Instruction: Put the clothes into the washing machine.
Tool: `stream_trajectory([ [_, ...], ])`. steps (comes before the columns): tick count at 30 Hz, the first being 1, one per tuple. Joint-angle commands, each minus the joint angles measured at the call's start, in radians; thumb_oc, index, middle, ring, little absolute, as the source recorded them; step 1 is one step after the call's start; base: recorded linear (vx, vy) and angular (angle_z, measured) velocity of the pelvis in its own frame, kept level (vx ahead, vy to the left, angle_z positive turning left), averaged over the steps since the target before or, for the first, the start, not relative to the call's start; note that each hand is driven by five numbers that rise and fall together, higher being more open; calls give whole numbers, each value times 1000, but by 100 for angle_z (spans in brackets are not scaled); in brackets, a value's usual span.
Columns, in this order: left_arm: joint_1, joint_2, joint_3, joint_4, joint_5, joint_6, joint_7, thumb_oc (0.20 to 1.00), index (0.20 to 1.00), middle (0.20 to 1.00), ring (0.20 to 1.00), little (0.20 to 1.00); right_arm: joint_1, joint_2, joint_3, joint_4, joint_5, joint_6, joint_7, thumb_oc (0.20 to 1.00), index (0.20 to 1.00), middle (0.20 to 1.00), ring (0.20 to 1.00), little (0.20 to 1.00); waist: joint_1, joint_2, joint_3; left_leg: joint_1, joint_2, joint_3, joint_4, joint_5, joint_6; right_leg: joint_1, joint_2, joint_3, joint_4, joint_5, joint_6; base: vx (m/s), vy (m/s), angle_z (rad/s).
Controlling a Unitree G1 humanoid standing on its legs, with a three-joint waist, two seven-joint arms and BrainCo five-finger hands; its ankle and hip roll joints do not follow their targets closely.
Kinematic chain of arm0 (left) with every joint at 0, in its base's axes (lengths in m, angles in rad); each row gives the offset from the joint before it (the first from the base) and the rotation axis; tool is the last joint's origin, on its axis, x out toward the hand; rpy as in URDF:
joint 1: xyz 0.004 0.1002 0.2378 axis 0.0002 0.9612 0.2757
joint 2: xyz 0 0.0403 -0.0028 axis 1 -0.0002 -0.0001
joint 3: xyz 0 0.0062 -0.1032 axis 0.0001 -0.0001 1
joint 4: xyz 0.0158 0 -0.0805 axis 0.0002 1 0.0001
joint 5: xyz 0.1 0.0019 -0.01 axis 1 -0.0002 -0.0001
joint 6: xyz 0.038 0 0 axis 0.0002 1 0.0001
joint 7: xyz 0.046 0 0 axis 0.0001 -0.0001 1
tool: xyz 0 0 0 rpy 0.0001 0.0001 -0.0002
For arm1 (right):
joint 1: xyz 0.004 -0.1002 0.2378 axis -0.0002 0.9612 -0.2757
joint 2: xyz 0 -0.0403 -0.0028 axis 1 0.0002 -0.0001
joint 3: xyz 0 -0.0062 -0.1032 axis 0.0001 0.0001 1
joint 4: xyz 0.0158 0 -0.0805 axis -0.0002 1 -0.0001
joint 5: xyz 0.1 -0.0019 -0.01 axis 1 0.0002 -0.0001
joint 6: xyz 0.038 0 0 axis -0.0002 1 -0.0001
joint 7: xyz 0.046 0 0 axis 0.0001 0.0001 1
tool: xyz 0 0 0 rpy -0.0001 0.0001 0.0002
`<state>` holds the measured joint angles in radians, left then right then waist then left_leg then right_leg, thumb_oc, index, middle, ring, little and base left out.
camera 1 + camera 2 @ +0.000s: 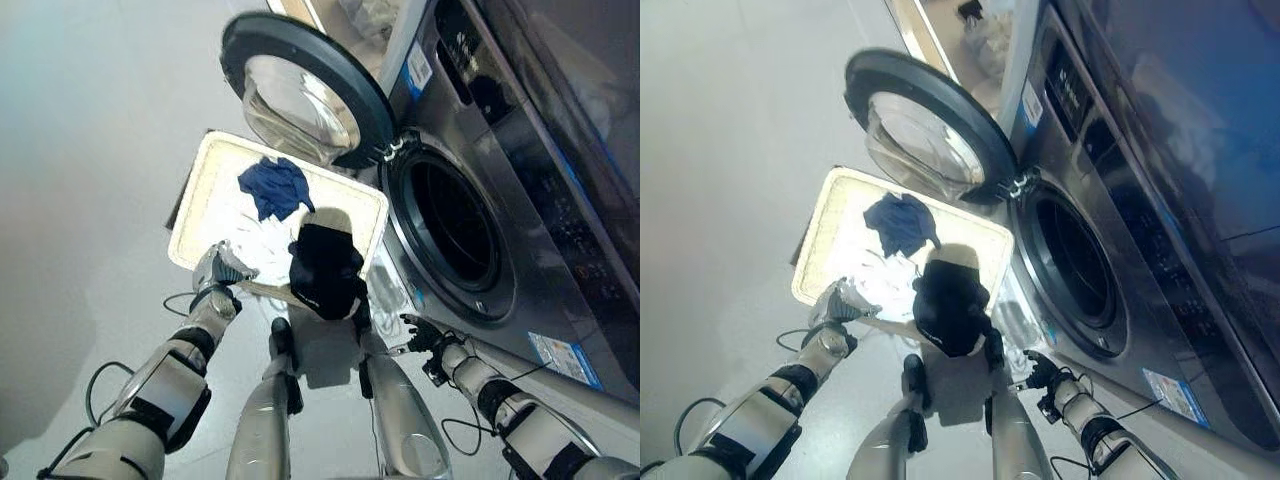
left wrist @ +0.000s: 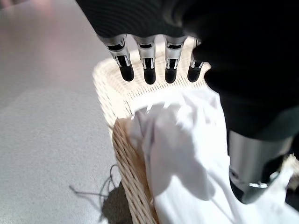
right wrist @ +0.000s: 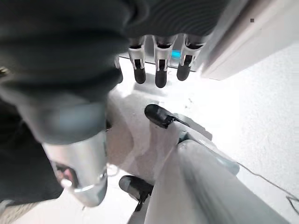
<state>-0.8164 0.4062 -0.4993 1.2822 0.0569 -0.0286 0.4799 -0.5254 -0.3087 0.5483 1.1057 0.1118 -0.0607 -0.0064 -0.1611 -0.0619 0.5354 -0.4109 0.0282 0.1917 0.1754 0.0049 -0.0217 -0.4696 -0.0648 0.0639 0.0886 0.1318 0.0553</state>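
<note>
A pale wicker basket stands on the floor in front of the washing machine. In it lie a dark blue garment, white cloth and a black garment heaped at the corner nearest the machine. My left hand hovers at the basket's near rim, fingers straight above the white cloth, holding nothing. My right hand hangs low by the machine's front below the drum opening, its fingers straight and empty.
The machine's round door is swung wide open and stands over the basket's far side. Grey floor spreads to the left of the basket. The machine's front panel runs along the right.
</note>
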Motion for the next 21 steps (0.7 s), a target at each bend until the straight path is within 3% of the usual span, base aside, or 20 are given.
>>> stream_trajectory([
  [1,-19,48,3,14,-18,0,14,1000,1000,1000,1000,1000,17,-10,44,-48,52,-2,-21,1000,1000,1000,1000,1000,-12,-52,-15,-87,-103,1,243,-176,37,-40,22,22,22,-15,39,-14,-1,-6],
  [8,-153,91,-33,37,-36,35,-22,1000,1000,1000,1000,1000,23,-36,67,-163,130,-7,-63,1000,1000,1000,1000,1000,-62,-78,-15,-254,-91,-1,337,-195,27,-205,24,14,67,5,39,-23,-24,-2],
  [18,-242,91,-62,79,-77,52,-75,1000,1000,1000,1000,1000,30,-44,92,-237,171,-31,-92,1000,1000,1000,1000,1000,-100,-109,-15,-352,-83,-8,376,-207,24,-310,29,11,81,32,42,-16,-39,1],
  [20,-254,90,-71,91,-57,74,-114,824,824,824,824,824,37,-47,97,-256,171,-33,-100,1000,1000,1000,1000,1000,-107,-113,-15,-362,-83,-10,373,-204,22,-322,30,11,78,38,42,-19,-55,0],
  [21,-258,84,-84,101,-48,98,-152,351,351,351,351,351,39,-49,98,-264,174,-35,-102,1000,1000,1000,1000,1000,-111,-116,-15,-362,-83,-10,367,-201,21,-326,32,10,77,42,42,-12,-35,0],
])
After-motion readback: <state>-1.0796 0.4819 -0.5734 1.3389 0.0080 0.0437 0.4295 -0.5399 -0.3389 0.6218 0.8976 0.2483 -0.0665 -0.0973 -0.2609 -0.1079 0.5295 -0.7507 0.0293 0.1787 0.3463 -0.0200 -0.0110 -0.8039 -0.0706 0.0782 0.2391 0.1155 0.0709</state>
